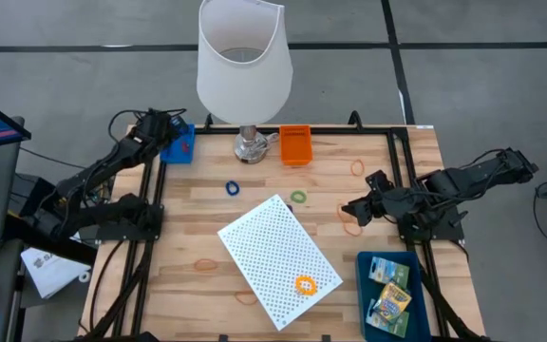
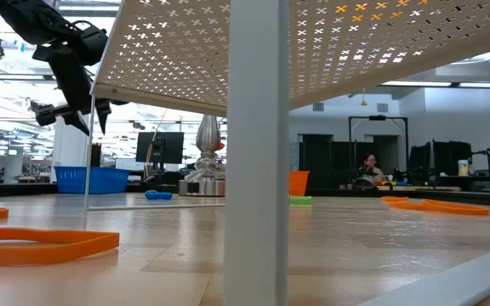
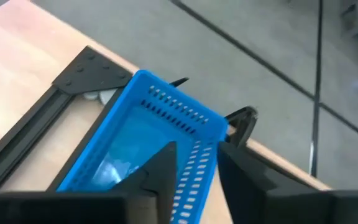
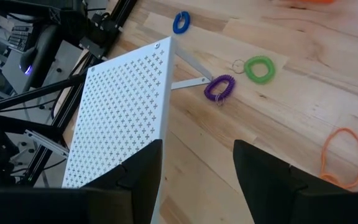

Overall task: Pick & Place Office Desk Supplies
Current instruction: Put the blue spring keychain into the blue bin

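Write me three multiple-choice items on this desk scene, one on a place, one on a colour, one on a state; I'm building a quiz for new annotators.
1. Where does the orange bin stand?
A. at the table's far edge, beside the lamp base
B. at the near right corner
C. on the white perforated panel

2. What colour is the coiled ring lying next to the green coiled ring in the right wrist view?
A. red
B. purple
C. yellow

3. How is the right gripper?
A. shut on an orange rubber band
B. shut on the panel
C. open and empty above the table

Answers:
1 A: the high view shows the bin just right of the lamp base.
2 B: the right wrist view shows a purple coil beside the green one.
3 C: that view shows the fingers spread with only bare wood between them.
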